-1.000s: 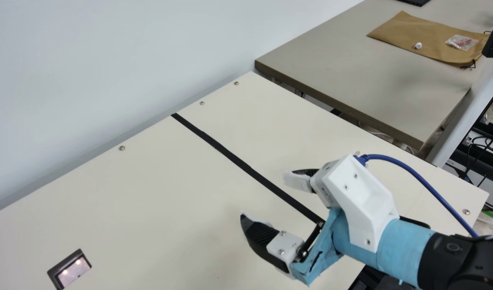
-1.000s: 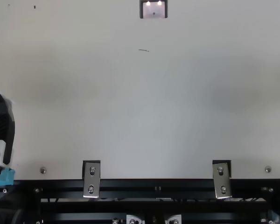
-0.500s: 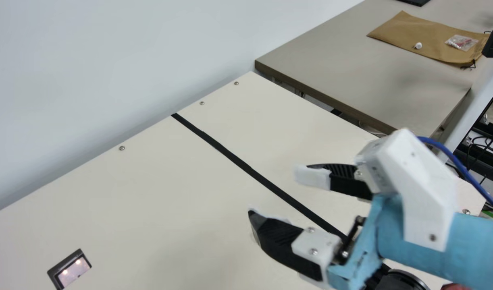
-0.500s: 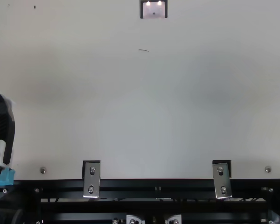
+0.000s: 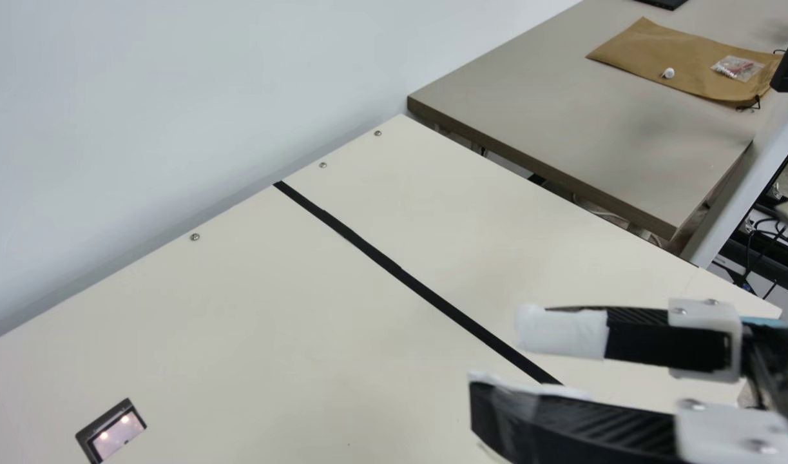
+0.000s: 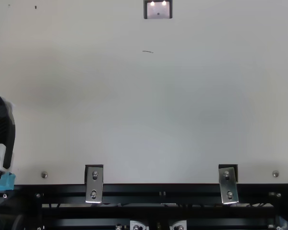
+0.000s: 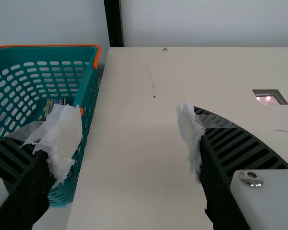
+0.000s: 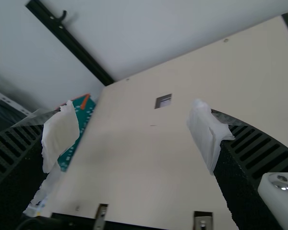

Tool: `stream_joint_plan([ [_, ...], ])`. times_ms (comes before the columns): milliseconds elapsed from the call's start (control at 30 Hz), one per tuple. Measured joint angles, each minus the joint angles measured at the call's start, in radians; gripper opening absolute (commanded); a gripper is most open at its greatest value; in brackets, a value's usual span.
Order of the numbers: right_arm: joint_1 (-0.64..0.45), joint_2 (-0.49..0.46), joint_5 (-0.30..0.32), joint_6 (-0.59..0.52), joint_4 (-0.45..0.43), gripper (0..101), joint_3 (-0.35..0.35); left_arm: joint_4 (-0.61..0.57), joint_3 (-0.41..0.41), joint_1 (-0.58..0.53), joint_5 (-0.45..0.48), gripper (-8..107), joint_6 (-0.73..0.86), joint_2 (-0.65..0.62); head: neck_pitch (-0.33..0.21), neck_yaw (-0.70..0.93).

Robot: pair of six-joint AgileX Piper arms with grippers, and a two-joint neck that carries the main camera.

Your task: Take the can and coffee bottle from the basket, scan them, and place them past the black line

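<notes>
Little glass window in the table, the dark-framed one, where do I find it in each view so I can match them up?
Main view: glass window, bottom left corner area.
Top view: glass window, at the top edge, just right of middle.
Left wrist view: glass window, upper half, near the right edge.
Right wrist view: glass window, slightly right of centre.
Shared landmark: the cream table around it.

Orange-rimmed teal basket (image 7: 90,96) upright beside table (image 7: 134,134), item (image 7: 54,102) partly hidden inside; black line (image 5: 394,266) straight.
</notes>
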Motion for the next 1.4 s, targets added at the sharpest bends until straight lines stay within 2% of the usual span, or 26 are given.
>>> stream_joint_plan([
  [133,0.048,0.000,-0.017,0.141,0.023,101,-0.037,0.000,0.000,0.000,0.000,90,0.000,0.000,0.000,0.000],
  [233,0.048,0.000,-0.011,0.185,0.025,101,-0.037,0.000,0.000,0.000,0.000,90,0.000,0.000,0.000,0.000],
  [467,0.043,0.000,-0.010,0.185,0.027,101,-0.037,0.000,0.000,0.000,0.000,90,0.000,0.000,0.000,0.000],
  [633,0.041,-0.002,-0.025,0.196,0.061,101,-0.010,0.000,0.000,0.000,0.000,90,0.000,0.000,0.005,0.000],
  [933,0.003,0.032,-0.093,0.136,0.181,101,0.060,0.000,0.000,0.000,0.000,90,0.000,0.000,0.000,0.000],
  [1400,0.003,0.032,-0.093,0.136,0.182,101,0.060,0.000,0.000,0.000,0.000,90,0.000,0.000,0.010,-0.005],
])
